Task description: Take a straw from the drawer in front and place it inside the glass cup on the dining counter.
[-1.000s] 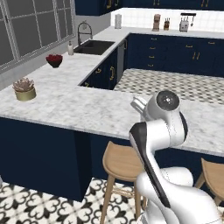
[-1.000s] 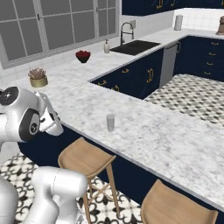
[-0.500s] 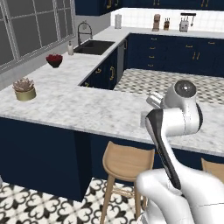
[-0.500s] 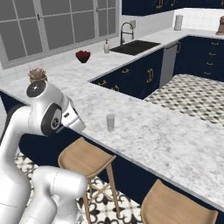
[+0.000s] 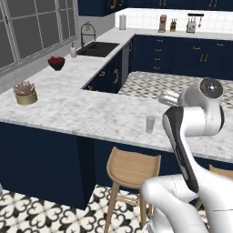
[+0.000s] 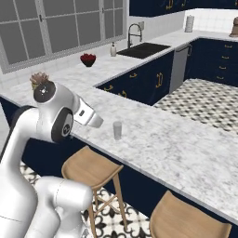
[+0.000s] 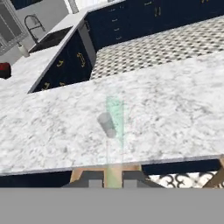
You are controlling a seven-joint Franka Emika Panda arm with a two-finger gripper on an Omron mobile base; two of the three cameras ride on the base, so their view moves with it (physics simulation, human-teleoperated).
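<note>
Small clear greyish glass tumbler (image 5: 150,124) stands upright on long white-grey veined marble dining counter (image 5: 82,113), near its front edge, w/ bare marble all round. Dark two-finger gripper (image 7: 113,178) pressed tight on thin pale straw (image 7: 114,131), which runs up past tumbler in hand view. Wooden stool (image 5: 133,166) below overhang. Potted succulent (image 5: 25,92) & red bowl (image 5: 56,62) well apart, far left.
</note>
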